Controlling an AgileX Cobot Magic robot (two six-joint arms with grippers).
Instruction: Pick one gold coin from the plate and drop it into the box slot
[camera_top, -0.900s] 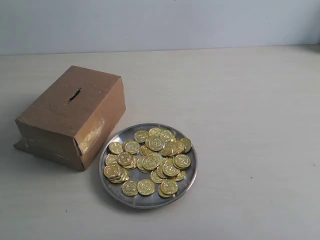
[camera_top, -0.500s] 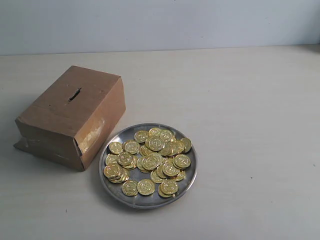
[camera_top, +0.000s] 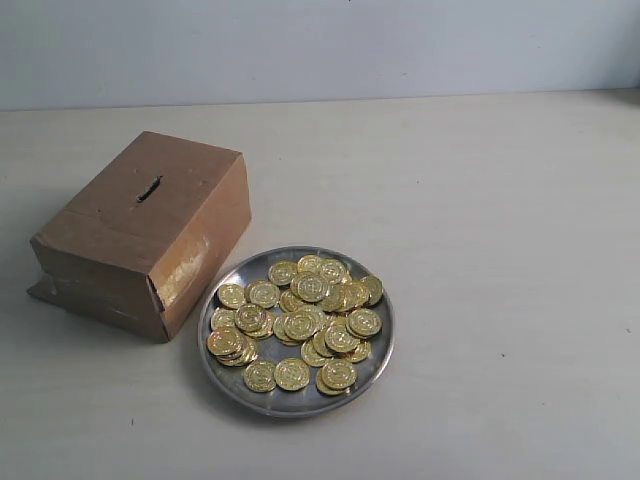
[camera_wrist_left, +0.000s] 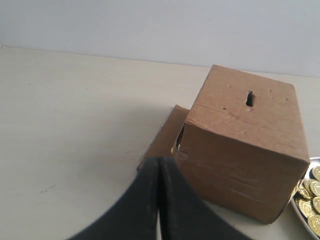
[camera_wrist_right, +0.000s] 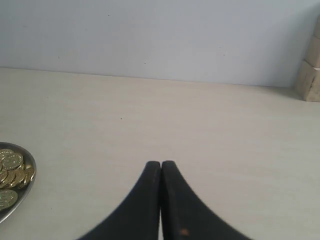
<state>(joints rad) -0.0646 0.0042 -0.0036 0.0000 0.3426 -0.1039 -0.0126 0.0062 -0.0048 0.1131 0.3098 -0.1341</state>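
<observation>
Left of the plate, on the near side of the box, left pincer: black, smooth, curved fingers pressed together on nothing. It hangs back from the work, probably parked.
Box: brown cardboard, matte, rectangular, with glossy tape on its edges. It sits just left of the plate, one corner almost at the rim, likely so a coin travels only a short way.
Slot: short dark slit with ragged edges, cut in the box top, up and left of the plate. It faces upward so a coin can fall in edge first.
Plate: round, shallow, shiny metal with a raised rim that keeps the coins from sliding onto the table.
Coins: thin gold discs with stamped faces, heaped and overlapping on the plate. None has been lifted yet, and the loose ones at the edge look easiest to take.
Right pincer: right of the plate, black fingers together and empty, above bare pale table.
</observation>
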